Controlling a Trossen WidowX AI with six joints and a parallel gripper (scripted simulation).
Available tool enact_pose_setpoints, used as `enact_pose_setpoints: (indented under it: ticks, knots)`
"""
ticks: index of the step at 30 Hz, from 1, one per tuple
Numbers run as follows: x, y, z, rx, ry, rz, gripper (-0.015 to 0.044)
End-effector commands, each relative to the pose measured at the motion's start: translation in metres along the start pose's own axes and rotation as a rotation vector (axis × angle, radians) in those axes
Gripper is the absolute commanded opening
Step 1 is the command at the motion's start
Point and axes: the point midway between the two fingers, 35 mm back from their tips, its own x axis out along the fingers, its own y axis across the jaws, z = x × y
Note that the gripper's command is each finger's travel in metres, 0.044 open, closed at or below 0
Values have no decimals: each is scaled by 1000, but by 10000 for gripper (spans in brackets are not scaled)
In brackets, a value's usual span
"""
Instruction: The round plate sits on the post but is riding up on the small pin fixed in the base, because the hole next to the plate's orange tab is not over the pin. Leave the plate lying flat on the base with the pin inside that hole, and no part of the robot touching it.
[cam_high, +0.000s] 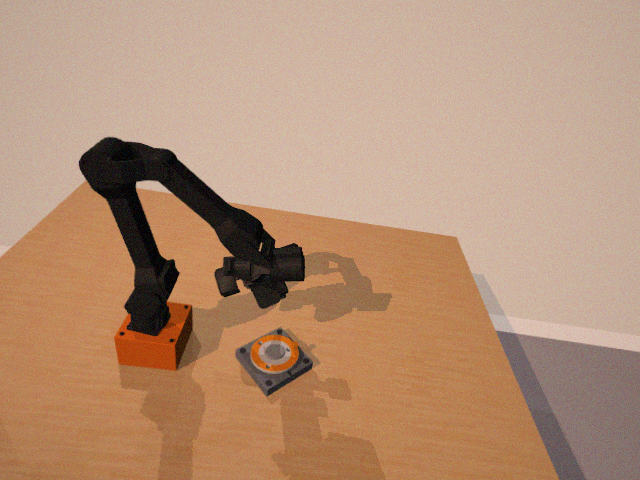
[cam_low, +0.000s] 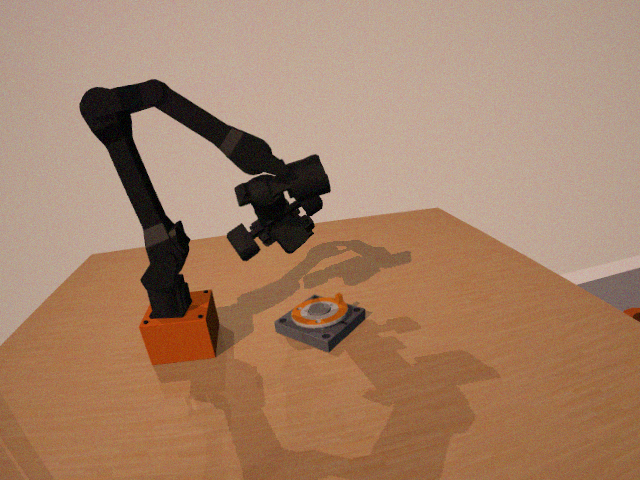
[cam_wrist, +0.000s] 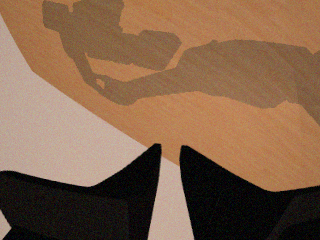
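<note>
The round plate (cam_high: 258, 356) (cam_low: 305, 319), pale with an orange ring, sits around the grey post (cam_high: 275, 351) (cam_low: 318, 310) on the dark grey square base (cam_high: 272, 386) (cam_low: 330, 343). Its orange tab (cam_low: 339, 298) stands up at the plate's back right in the exterior view. The pin cannot be made out, and the plate's tilt is too slight to judge. My gripper (cam_wrist: 170, 151) is shut, with only a narrow gap and nothing between the fingertips in the wrist view. It hangs well above the table, behind and to the left of the plate in the top and exterior views, touching neither plate nor base.
The arm rises from an orange mounting block (cam_high: 147, 352) (cam_low: 180, 342) left of the base. The wooden table (cam_high: 413, 361) (cam_low: 516, 330) carries the arm's shadows. Its far edge and the pale wall show beyond the fingers in the wrist view.
</note>
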Motion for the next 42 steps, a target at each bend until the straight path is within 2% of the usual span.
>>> enact_pose_setpoints:
  ticks: [1, 4, 9, 13, 21, 30, 42]
  knots:
    - [-2, 15, 38, -375, -209, -196, 0]
    - [-5, 20, 52, -507, -264, -286, 0]
    - [-18, 39, 96, -965, -369, -674, 0]
    - [-24, 46, 109, -1080, -371, -793, 0]
    - [-25, 48, 113, -1090, -371, -804, 0]
    - [6, 30, 142, -1090, -370, -804, 0]
    - [-1, 35, 154, -1090, -371, -804, 0]
